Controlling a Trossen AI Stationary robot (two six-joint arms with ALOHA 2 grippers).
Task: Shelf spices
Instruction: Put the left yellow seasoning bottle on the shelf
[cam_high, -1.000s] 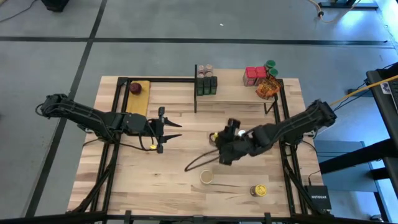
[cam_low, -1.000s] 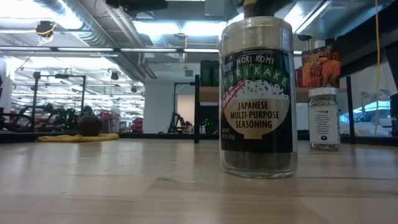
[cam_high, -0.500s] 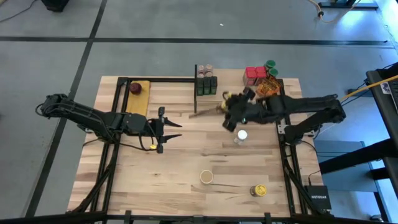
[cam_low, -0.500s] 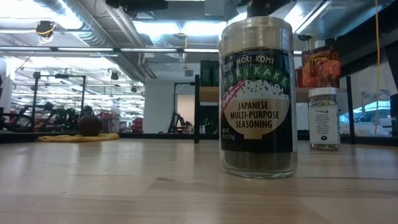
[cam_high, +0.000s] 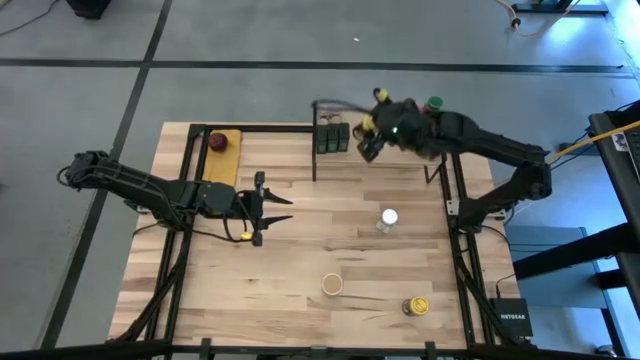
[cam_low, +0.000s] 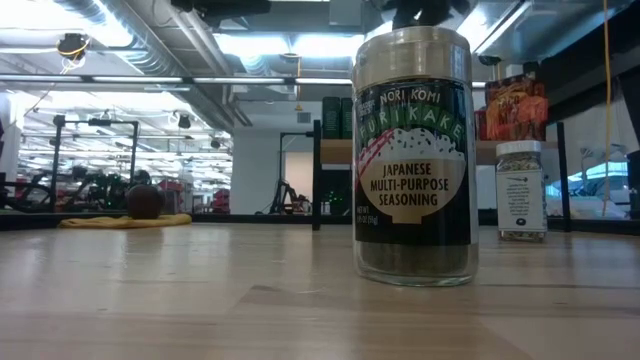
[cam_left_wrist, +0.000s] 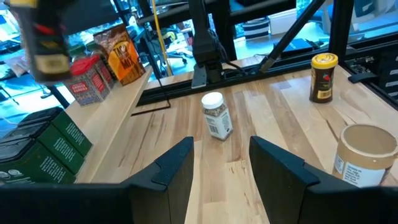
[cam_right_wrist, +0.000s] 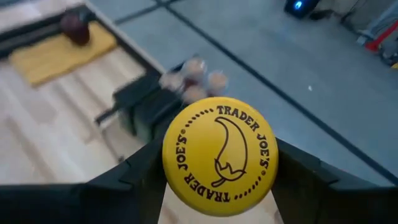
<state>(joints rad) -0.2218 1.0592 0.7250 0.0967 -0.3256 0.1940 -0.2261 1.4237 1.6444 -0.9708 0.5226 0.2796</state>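
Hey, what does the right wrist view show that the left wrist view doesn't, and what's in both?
Right wrist view only: the dark red round thing on its yellow pad.
Left wrist view only: the open left gripper, a white-lidded jar, a tan-lidded jar, another yellow-lidded jar, red boxes and the orange packet.
Both: the yellow-lidded jar clamped in the right gripper, the dark tins and wooden tabletop.

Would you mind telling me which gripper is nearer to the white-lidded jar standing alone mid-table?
The left gripper is nearer, level with the white-lidded jar across bare tabletop. The right gripper, holding a yellow-lidded jar, is up over the shelf, beyond it.
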